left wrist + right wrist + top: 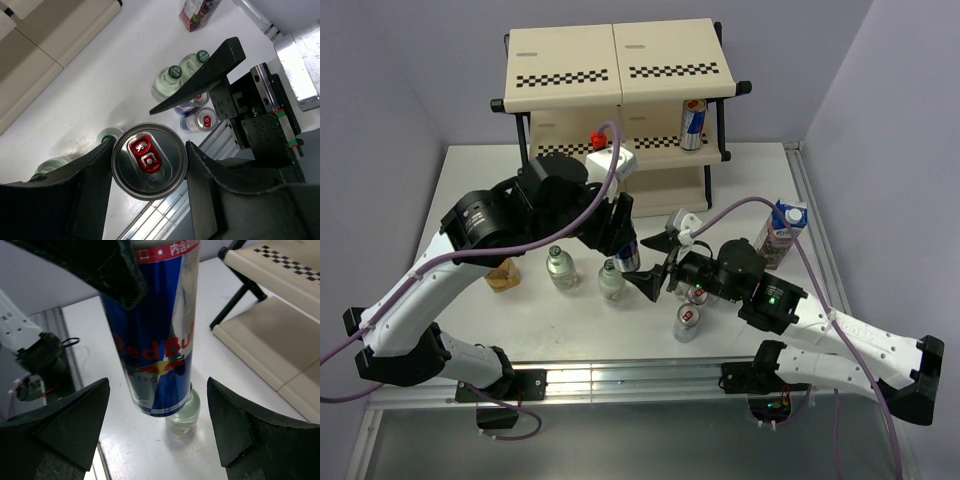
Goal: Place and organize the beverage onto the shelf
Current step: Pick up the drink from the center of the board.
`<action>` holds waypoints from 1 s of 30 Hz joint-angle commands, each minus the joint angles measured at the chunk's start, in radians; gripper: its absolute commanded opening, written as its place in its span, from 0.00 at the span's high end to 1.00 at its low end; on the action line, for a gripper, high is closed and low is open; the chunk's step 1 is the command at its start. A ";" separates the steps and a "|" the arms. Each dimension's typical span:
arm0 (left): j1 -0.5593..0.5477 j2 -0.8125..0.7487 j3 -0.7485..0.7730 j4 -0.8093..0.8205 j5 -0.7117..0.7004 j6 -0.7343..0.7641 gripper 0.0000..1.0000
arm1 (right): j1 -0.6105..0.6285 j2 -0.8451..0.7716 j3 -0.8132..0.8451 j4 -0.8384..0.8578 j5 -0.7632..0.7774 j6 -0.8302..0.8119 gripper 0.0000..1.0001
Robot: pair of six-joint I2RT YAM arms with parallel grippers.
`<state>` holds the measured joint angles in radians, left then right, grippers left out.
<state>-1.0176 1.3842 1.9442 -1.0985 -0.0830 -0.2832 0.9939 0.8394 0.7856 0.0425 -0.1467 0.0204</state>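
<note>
the left gripper (pixel 620 238) is pinching a slim blue-and-silver can (pixel 149 161) by its upper part, one finger pressing on each side, and is holding it upright above the white table (pixel 760 180), in front of the shelf (pixel 620 60) and well apart from it. the right gripper (pixel 157 390) is facing this can with its fingers (pixel 65 425) spread wide, one standing on either side of the lower body and neither touching it. a second can (pixel 692 124) is standing on the right end of the shelf's middle tier. on the table, two green-capped bottles (pixel 560 268) are standing beside the held can, two loose cans (pixel 687 322) are sitting near the right gripper, and the purple carton (pixel 781 232) is standing further right. a yellowish carton (pixel 503 274) is showing partly under the left arm.
</note>
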 commanded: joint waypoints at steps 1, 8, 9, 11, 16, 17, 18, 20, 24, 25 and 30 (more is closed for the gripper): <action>0.002 0.015 0.081 -0.015 0.020 0.039 1.00 | 0.046 0.017 0.044 0.097 0.210 -0.048 0.15; 0.002 0.018 0.102 -0.029 0.043 0.061 1.00 | 0.103 0.101 0.061 0.131 0.268 -0.025 0.21; 0.002 0.025 0.107 -0.034 0.043 0.062 1.00 | 0.110 0.110 0.064 0.138 0.271 -0.027 0.22; 0.002 0.030 0.124 -0.041 0.043 0.065 1.00 | 0.133 0.139 0.082 0.138 0.286 -0.028 0.27; 0.002 0.035 0.133 -0.046 0.051 0.076 1.00 | 0.169 0.196 0.133 0.111 0.317 -0.045 0.45; 0.002 0.033 0.131 -0.043 0.054 0.075 1.00 | 0.176 0.211 0.147 0.109 0.314 -0.046 0.51; 0.002 0.032 0.130 -0.041 0.055 0.075 1.00 | 0.180 0.217 0.152 0.112 0.312 -0.045 0.61; 0.002 0.029 0.125 -0.040 0.052 0.075 1.00 | 0.184 0.225 0.155 0.126 0.305 -0.043 0.73; 0.002 0.022 0.121 -0.029 0.019 0.062 0.91 | 0.190 0.202 0.115 0.250 0.269 -0.022 0.95; 0.002 0.013 0.114 -0.024 0.012 0.062 0.73 | 0.190 0.196 0.103 0.279 0.262 -0.022 1.00; 0.002 -0.007 0.098 -0.006 -0.015 0.059 0.31 | 0.195 0.150 0.041 0.424 0.240 0.021 1.00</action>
<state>-1.0096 1.4120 2.0277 -1.2221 -0.0811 -0.2008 1.1713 1.0420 0.8280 0.2260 0.1299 0.0204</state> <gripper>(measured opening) 0.660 0.618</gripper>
